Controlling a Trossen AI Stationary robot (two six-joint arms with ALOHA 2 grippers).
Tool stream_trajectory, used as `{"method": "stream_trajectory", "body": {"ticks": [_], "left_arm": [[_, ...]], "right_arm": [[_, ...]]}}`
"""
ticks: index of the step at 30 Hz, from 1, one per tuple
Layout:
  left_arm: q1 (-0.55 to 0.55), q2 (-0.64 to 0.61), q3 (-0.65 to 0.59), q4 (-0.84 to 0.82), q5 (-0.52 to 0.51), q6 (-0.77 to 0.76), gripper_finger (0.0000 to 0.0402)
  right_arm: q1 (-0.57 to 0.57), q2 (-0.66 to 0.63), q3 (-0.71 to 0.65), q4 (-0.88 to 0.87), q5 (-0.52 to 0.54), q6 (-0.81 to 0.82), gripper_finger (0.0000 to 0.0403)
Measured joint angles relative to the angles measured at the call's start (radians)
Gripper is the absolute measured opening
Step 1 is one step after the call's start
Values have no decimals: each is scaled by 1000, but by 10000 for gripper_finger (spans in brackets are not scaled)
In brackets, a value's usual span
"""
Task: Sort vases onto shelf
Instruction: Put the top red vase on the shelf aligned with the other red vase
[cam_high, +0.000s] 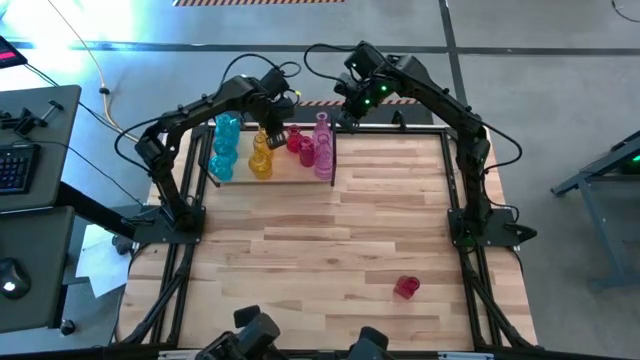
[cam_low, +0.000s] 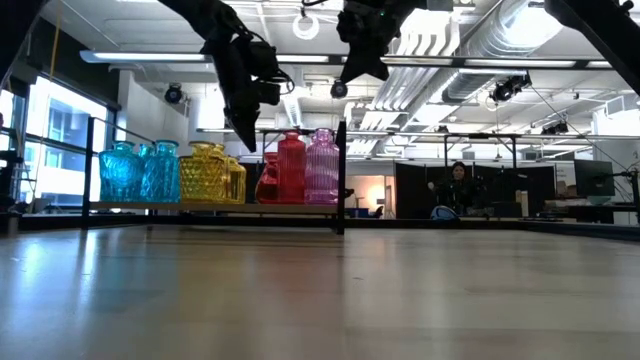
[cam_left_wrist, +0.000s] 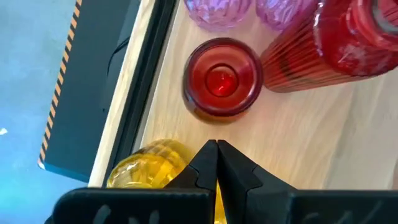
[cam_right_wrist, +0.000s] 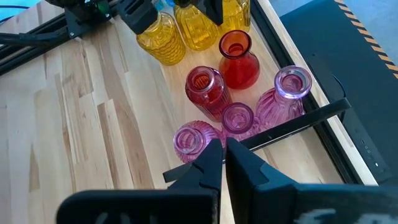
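Observation:
The shelf (cam_high: 290, 178), a wooden plank in a black rod frame, stands at the table's far left-centre. On it stand cyan vases (cam_high: 225, 150), yellow vases (cam_high: 261, 157), red vases (cam_high: 300, 146) and pink vases (cam_high: 323, 150), all upright on their bases. One red vase (cam_high: 405, 287) lies alone on the table near the front right. My left gripper (cam_left_wrist: 216, 150) is shut above the shelf, over the gap between a yellow vase (cam_left_wrist: 149, 165) and a round red vase (cam_left_wrist: 222, 78), holding nothing. My right gripper (cam_right_wrist: 222, 152) is shut, higher up, past the shelf's pink end.
The shelf's black end rods (cam_low: 342, 175) stand beside the pink vases (cam_low: 322, 165). A desk with a keyboard (cam_high: 15, 165) is off the table's left side. The wide butcher-block top (cam_high: 330, 250) stretches between the shelf and the lone red vase.

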Motion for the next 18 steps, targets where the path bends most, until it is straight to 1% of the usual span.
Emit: {"method": "stream_trajectory", "body": {"ticks": [7,18], "left_arm": [[-25,52,0,-2,-14,-1,0],[-28,62,0,60,-18,-1,0]], "right_arm": [[0,0,0,-4,0,0,2],[0,0,0,-12,-1,-6,2]]}}
